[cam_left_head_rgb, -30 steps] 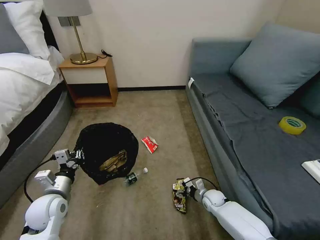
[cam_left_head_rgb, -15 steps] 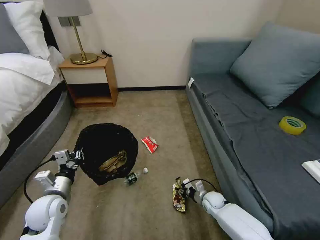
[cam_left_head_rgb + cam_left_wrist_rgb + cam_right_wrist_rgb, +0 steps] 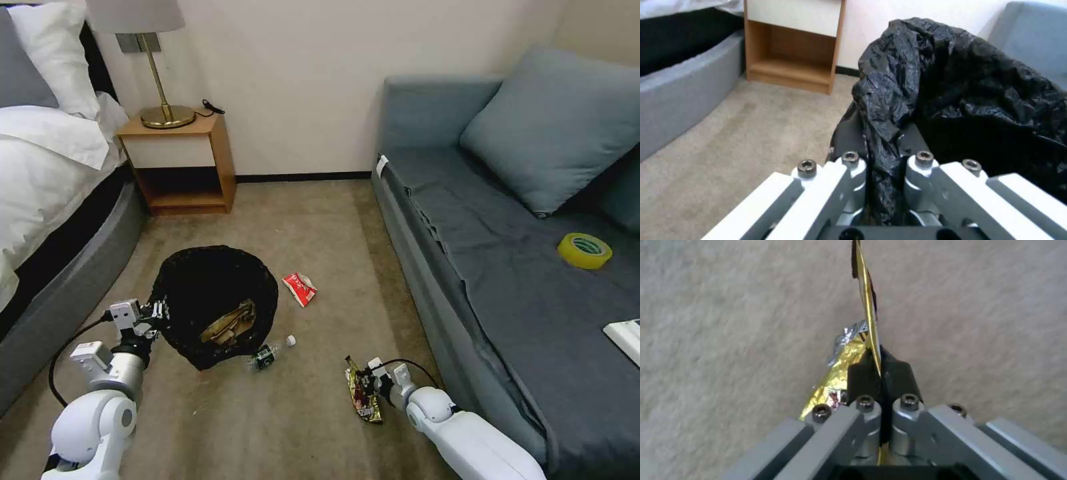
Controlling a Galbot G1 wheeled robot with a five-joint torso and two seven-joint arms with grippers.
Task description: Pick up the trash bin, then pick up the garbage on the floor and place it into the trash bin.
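1. between my right gripper (image 3: 368, 387) and the bin (image 3: 213, 303) i see open carpet (image 3: 313, 220), broken by a small bottle (image 3: 269, 353) just beside the bin's base.
2. a red wrapper (image 3: 299, 288) lies right of the bin.
3. the sofa (image 3: 427, 280) hems my right arm, the bed (image 3: 60, 267) my left.
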